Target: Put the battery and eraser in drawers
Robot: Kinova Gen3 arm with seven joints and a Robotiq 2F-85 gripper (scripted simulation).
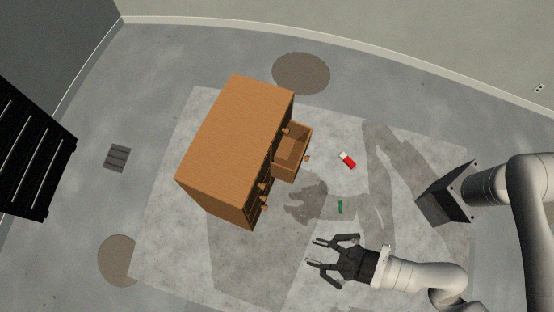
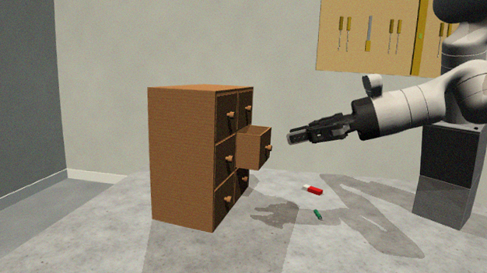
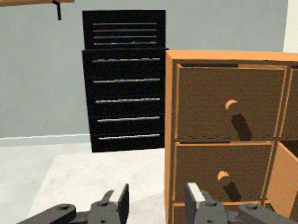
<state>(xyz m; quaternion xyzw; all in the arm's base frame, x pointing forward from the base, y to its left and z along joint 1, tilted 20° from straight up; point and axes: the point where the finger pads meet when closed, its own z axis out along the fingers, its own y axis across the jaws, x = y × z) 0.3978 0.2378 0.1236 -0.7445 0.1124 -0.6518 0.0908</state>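
Observation:
The small wooden chest (image 1: 234,137) (image 2: 178,150) (image 3: 220,63) stands upright on the table. Its middle-row right drawer (image 1: 292,151) (image 2: 250,148) is pulled partly out; I see nothing inside it. The other drawers are pushed in, including the top-left drawer (image 2: 225,115) (image 3: 226,106). The red-and-white eraser (image 1: 347,160) (image 2: 312,189) lies on the table in front of the chest. I see no nine-volt battery in any view. My gripper (image 1: 311,251) (image 2: 292,137) (image 3: 156,197) hangs in the air before the chest's left column, apart from it, its fingers partly open with nothing between them.
A small green stick (image 1: 340,206) (image 2: 317,213) lies on the table between the eraser and my gripper. The arm's grey pedestal (image 1: 448,198) (image 2: 449,172) stands to the right. A black cabinet (image 1: 28,162) (image 3: 123,83) stands far behind the chest. A tool board (image 2: 367,32) hangs on the wall.

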